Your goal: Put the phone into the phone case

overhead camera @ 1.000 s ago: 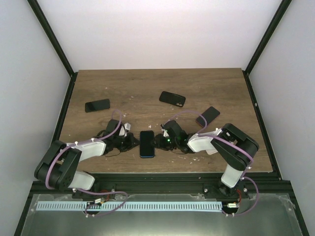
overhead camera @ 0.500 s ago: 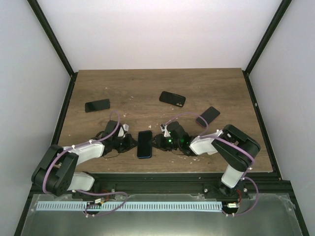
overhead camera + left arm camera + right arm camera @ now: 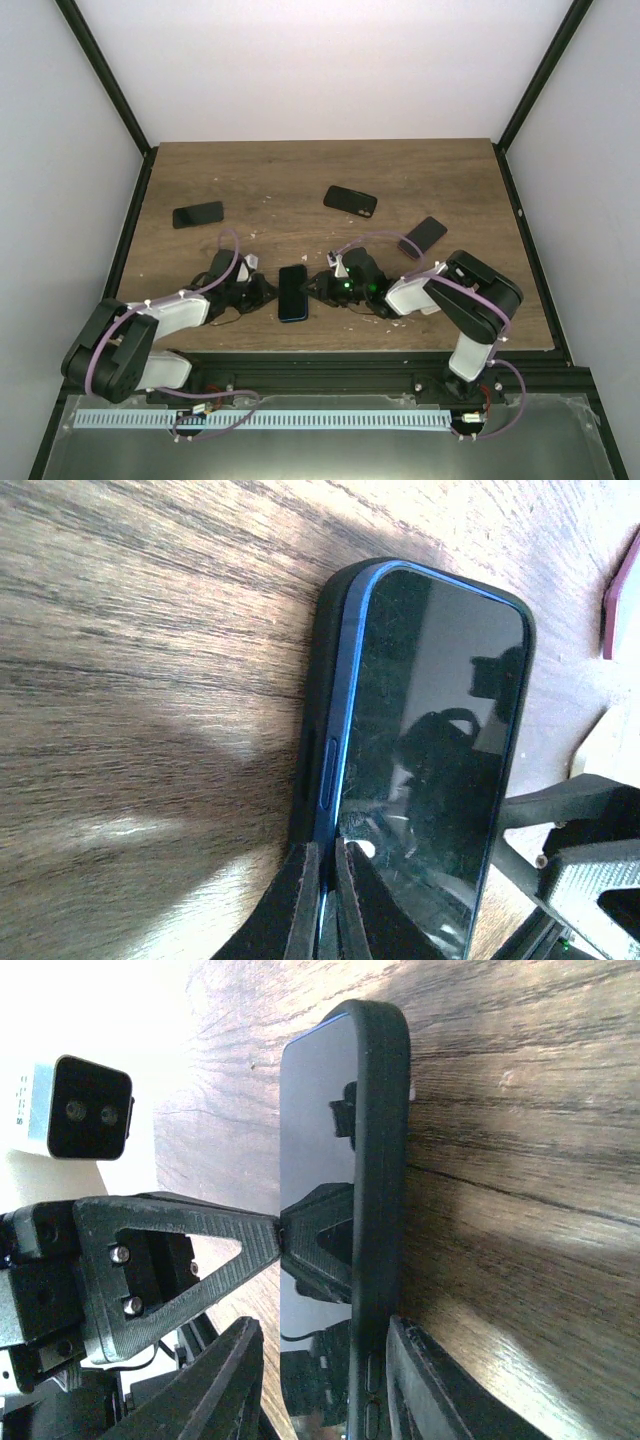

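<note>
Nearly done, seating step. The phone (image 3: 430, 730) lies screen-up in the phone case (image 3: 380, 1160), between both claws. At the closed tips of the left gripper (image 3: 322, 880), its blue edge sits proud of the case. The right gripper (image 3: 318, 1385) is part-open, straddling the opposite case wall. Next, probably: press that edge down.

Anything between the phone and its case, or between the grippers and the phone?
Nothing visible. The phone lies in the case; the shut left gripper touches its blue edge, the right gripper straddles the opposite side.
</note>
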Controlling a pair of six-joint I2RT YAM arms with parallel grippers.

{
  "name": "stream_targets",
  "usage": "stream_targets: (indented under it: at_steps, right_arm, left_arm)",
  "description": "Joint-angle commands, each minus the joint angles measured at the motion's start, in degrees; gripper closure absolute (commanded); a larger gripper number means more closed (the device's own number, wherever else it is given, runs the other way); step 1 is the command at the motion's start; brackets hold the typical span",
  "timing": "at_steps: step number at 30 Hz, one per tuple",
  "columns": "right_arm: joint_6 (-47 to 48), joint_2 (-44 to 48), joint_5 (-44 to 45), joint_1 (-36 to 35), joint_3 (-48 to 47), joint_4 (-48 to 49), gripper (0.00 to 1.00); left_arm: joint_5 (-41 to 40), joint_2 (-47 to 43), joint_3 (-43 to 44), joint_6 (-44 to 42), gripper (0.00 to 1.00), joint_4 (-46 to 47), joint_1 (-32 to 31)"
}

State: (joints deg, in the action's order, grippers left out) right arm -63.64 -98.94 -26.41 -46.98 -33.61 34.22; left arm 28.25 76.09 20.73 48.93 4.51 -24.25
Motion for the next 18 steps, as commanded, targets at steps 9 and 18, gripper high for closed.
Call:
stream_targets:
  at_steps: [9,18]
  right_arm:
    - [-4.9,-4.9,-7.0,-0.8,-3.1,19.1,0.64]
    - [-2.8,-3.9,-4.9,-0.8,-3.3,12.4,0.64]
  left_arm:
    - [2.2,0.9,-3.3,1.2,0.94,-2.0,-1.0]
    - [-1.4,2.2,-3.3,-0.4,0.96,-3.8,-1.0]
